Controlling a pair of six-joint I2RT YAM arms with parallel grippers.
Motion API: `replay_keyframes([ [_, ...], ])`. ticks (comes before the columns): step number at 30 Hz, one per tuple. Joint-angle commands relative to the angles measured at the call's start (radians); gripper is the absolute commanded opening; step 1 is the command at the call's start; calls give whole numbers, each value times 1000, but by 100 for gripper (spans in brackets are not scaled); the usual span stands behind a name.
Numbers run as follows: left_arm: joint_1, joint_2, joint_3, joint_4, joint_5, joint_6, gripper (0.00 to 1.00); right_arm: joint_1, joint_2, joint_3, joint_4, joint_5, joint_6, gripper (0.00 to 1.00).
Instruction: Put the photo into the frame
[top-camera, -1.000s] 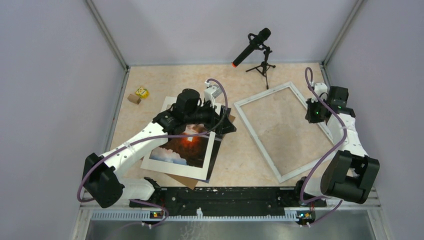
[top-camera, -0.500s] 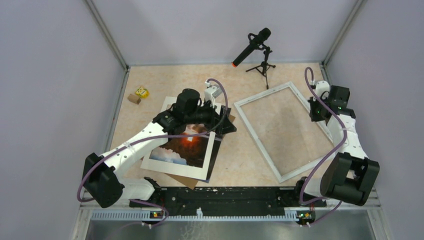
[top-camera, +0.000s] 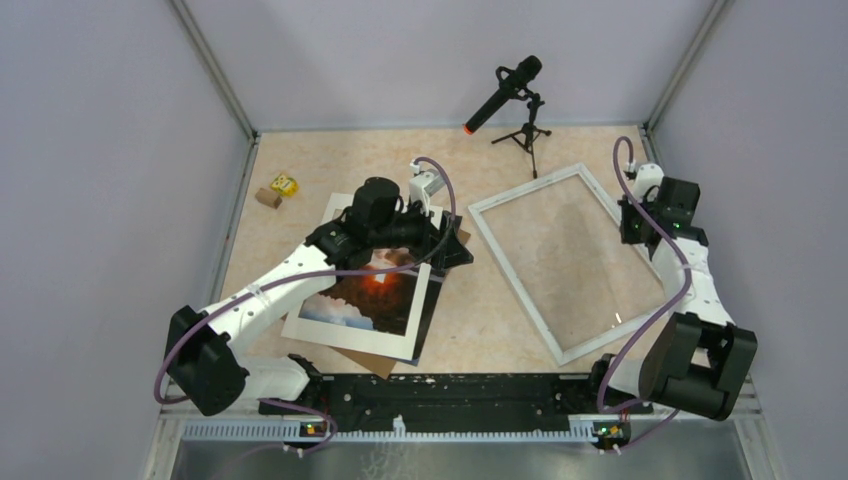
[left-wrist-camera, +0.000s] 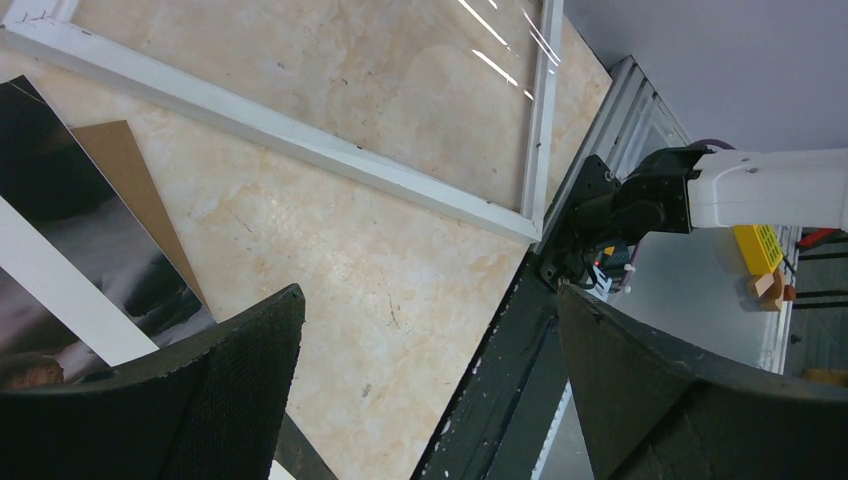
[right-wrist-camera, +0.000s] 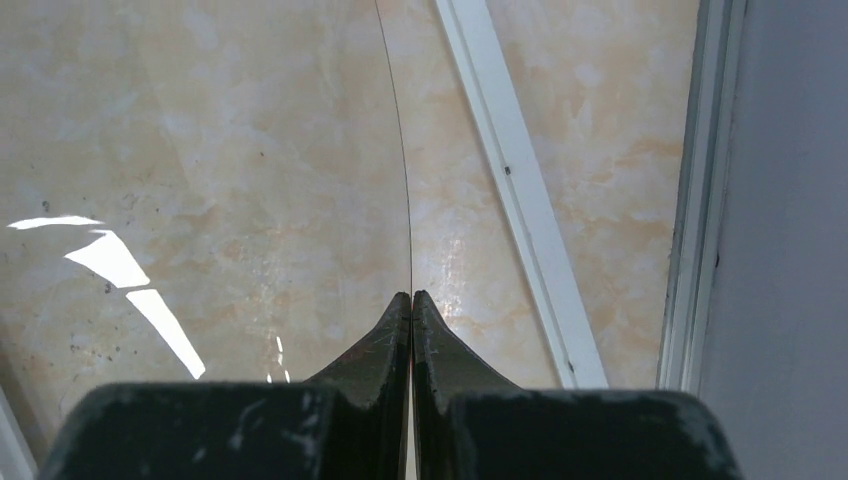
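The photo (top-camera: 370, 295) lies left of centre on a white mat border (top-camera: 335, 335) and a brown backing board (top-camera: 378, 363). Its dark corner also shows in the left wrist view (left-wrist-camera: 40, 170). My left gripper (top-camera: 445, 245) hovers open and empty over the photo's right corner (left-wrist-camera: 430, 300). The white frame (top-camera: 510, 270) lies flat to the right, and its rails also show in both wrist views (left-wrist-camera: 280, 130) (right-wrist-camera: 510, 170). My right gripper (top-camera: 632, 228) is shut on the edge of a clear pane (right-wrist-camera: 200, 150), raised on that side over the frame (right-wrist-camera: 411, 297).
A microphone on a small tripod (top-camera: 505, 90) stands at the back centre. Small yellow and brown blocks (top-camera: 278, 188) sit at the back left. The enclosure's wall rail (right-wrist-camera: 700, 200) runs close beside the right gripper.
My right gripper has moved a little toward the right wall with the clear pane, and a new glare streak shows on the pane. The left arm has not moved.
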Motion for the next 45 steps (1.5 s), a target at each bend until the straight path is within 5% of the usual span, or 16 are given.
replay_keyframes([
  [1, -5, -14, 7, 54, 17, 5, 98, -18, -64, -23, 93, -17, 73, 0],
  [45, -8, -14, -2, 66, 29, -3, 98, -61, -137, -152, 168, -23, 107, 0],
])
